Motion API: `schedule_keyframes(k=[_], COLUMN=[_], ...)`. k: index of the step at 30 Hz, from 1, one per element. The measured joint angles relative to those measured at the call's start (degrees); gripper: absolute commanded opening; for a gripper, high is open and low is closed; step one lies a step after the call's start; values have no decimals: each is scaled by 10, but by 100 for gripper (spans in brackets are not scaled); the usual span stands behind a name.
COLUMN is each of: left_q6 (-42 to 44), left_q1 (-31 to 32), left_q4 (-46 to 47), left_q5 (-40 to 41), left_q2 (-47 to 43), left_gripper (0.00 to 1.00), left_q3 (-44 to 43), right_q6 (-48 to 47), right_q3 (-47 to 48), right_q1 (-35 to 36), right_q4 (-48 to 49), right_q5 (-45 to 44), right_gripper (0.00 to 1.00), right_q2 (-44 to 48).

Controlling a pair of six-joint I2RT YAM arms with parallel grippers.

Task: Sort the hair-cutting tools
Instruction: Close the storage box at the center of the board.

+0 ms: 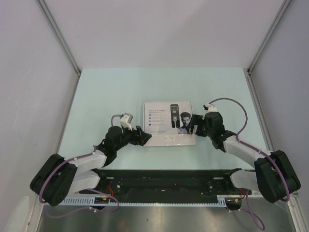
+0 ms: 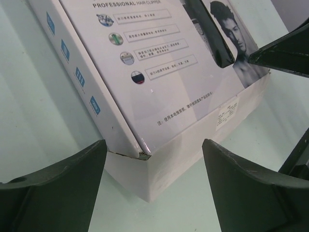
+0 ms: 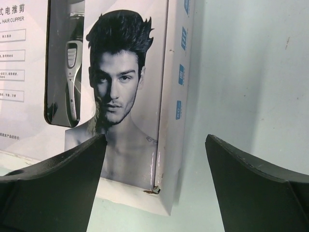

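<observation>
Right wrist view: the only clipper (image 3: 72, 72) to be seen sits in a dark panel on the lid (image 3: 130, 159), up and left of the right gripper (image 3: 155, 137), beside a printed man's face. Whether it is a picture or the real tool behind a window cannot be told. The lid is shut on a flat white box (image 1: 169, 140), which lies on the table (image 1: 106, 96) between the two grippers. The right gripper's fingers (image 3: 58, 183) stand wide apart, and the box's near right corner sits ahead of the gap, about midway between the fingers, with nothing gripped. The left gripper (image 2: 154, 145) is also spread wide, with the box's near left corner straight ahead between its fingers (image 2: 63, 188) and no contact to be seen. From the top external view, the left gripper (image 1: 144, 137) and right gripper (image 1: 197, 124) each face one end of the box.
</observation>
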State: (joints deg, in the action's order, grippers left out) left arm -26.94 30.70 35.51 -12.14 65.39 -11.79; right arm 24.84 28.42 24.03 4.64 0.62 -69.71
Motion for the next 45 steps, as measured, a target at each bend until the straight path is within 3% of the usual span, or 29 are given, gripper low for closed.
schedule_keyframes(k=[8, 18, 31, 33, 36, 37, 39, 42, 45], left_q6=[0, 0, 1, 1, 5, 6, 16, 28, 37], left_q1=[8, 13, 18, 19, 22, 24, 30, 34, 34], left_q4=[0, -1, -36, -40, -47, -47, -48, -48, -49], left_q5=[0, -11, -16, -16, -16, -16, -16, -12, -9], left_q2=[24, 24, -6, -9, -13, -14, -14, -4, 28], left_gripper=[82, 61, 50, 54, 69, 79, 85, 85, 77], left_q3=[0, 0, 0, 0, 0, 0, 0, -2, -16], right_q6=[12, 32, 43, 45, 50, 51, 52, 52, 52], right_q3=[-5, -5, -5, -5, -4, -4, -4, -3, -3], right_q1=[0, 0, -8, -9, -10, -10, -11, -12, -15], right_q4=[16, 31, 35, 35, 39, 40, 43, 47, 50], right_q5=[26, 50, 64, 64, 64, 65, 67, 70, 75], right_gripper=[85, 82, 81, 81, 81, 81, 81, 81, 81], right_q2=[-7, -21, -29, -31, -36, -37, -40, -43, -46])
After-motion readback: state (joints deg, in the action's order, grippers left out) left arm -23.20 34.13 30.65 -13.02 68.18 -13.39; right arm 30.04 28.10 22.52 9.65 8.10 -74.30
